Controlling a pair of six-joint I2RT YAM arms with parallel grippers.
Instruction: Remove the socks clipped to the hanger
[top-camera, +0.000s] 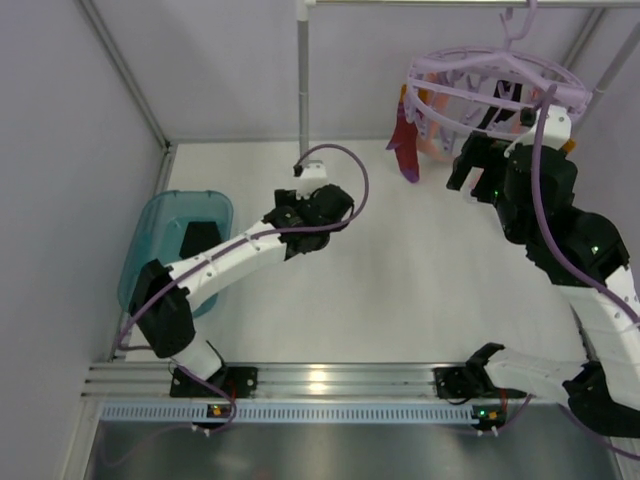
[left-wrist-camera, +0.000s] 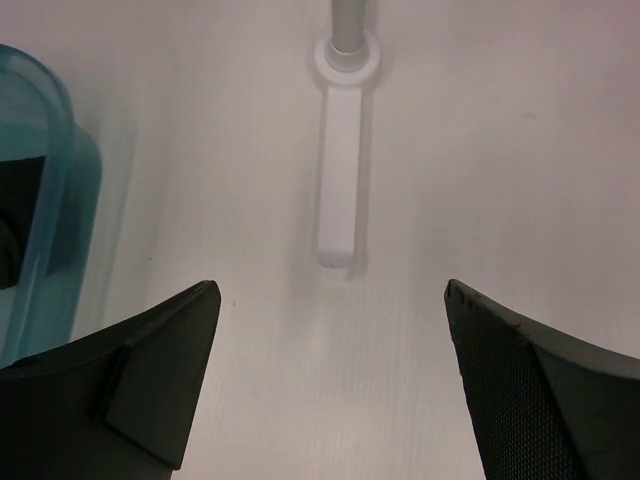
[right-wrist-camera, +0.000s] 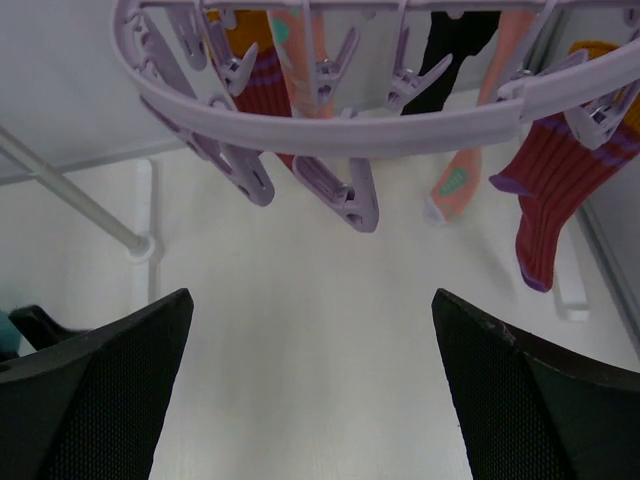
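Observation:
The lilac ring hanger (top-camera: 497, 72) hangs by its hook at the back right. On it are a dark red sock (top-camera: 405, 150) and a salmon one (top-camera: 430, 146). From below, the hanger's rim (right-wrist-camera: 400, 130) carries two red socks with purple stripes (right-wrist-camera: 545, 200) (right-wrist-camera: 265, 88), salmon socks (right-wrist-camera: 455, 180) and a black sock (right-wrist-camera: 450, 55), all clipped up. My right gripper (right-wrist-camera: 310, 295) (top-camera: 468, 165) is open just under the ring's near side, empty. My left gripper (left-wrist-camera: 330, 290) (top-camera: 318, 208) is open and empty above the table, facing the pole's foot.
A teal tub (top-camera: 180, 240) at the left holds a black sock (top-camera: 196, 240); its wall (left-wrist-camera: 55, 200) shows left of my left fingers. A white pole (top-camera: 303, 80) stands on a foot (left-wrist-camera: 340, 190) on the table. Empty lilac pegs (right-wrist-camera: 350, 195) dangle from the ring.

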